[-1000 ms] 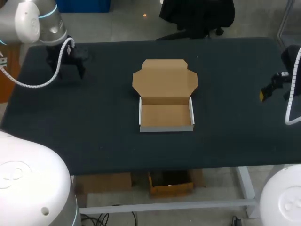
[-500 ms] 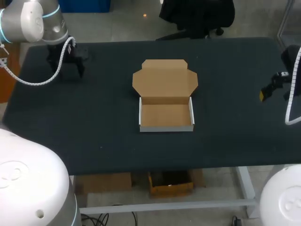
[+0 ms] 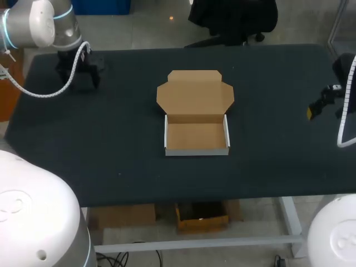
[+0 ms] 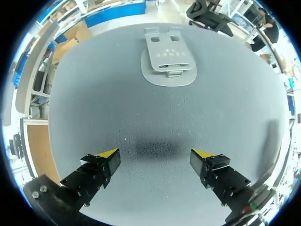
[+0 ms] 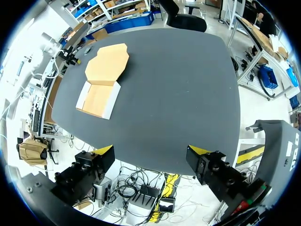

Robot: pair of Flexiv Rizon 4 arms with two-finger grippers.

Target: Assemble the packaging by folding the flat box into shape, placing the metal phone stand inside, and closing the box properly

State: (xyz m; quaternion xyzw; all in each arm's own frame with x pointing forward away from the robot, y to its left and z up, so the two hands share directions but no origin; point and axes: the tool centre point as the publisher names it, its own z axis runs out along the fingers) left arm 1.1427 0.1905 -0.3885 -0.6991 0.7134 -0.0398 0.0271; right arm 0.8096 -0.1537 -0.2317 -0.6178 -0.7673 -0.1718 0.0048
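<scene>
The cardboard box (image 3: pixel 196 113) lies at the table's middle, folded into an open tray with its lid flap laid flat behind it; nothing is inside. It also shows far ahead of my right gripper (image 5: pixel 150 150) as the box (image 5: pixel 102 80). The grey metal phone stand (image 4: pixel 168 63) lies flat on the black table, well ahead of my left gripper (image 4: pixel 155 157), which is open and holds nothing. In the head view my left gripper (image 3: pixel 78 77) is at the far left corner. My right gripper (image 3: pixel 322 105) hangs open at the table's right edge.
The black tabletop (image 3: pixel 267 144) spreads wide around the box. My left arm's white cable (image 3: pixel 53 92) loops down beside its gripper. In the right wrist view the table's near edge (image 5: pixel 155 165) lies just ahead of the fingers.
My left arm's upper part has shifted slightly to the right; its gripper has barely moved. The box and the right arm are as before.
</scene>
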